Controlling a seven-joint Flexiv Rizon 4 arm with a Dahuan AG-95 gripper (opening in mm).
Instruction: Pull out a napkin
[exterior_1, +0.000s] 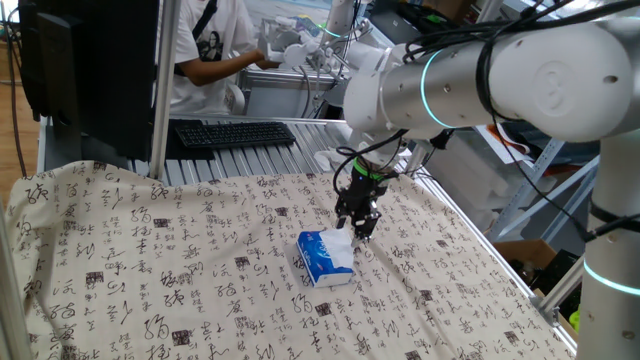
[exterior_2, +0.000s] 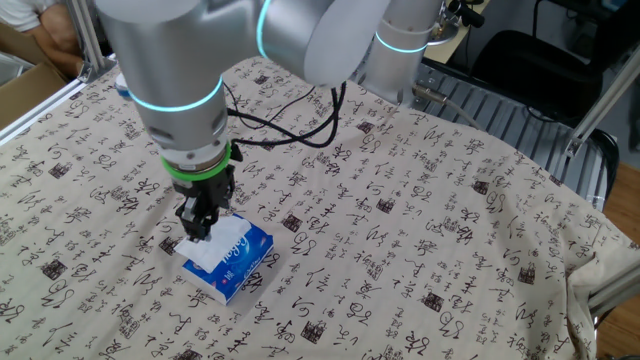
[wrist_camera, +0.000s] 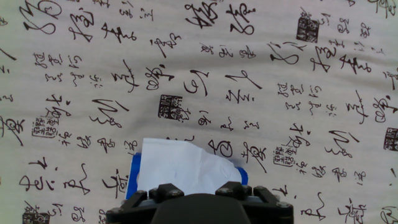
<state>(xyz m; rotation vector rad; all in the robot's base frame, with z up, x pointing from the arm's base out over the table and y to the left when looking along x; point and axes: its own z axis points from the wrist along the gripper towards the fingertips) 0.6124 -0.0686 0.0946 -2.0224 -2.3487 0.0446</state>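
Fingers open over one napkin above one tissue pack.

Arm bent low, pincer pointing straight down (fingers more than half open)

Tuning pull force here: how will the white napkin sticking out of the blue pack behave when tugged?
The napkin looks thin and wrinkled, so it is probably floppy and may tear under a sharp tug. The tissue pack looks small and light, lying loose on the tablecloth, so it may lift or slide along.
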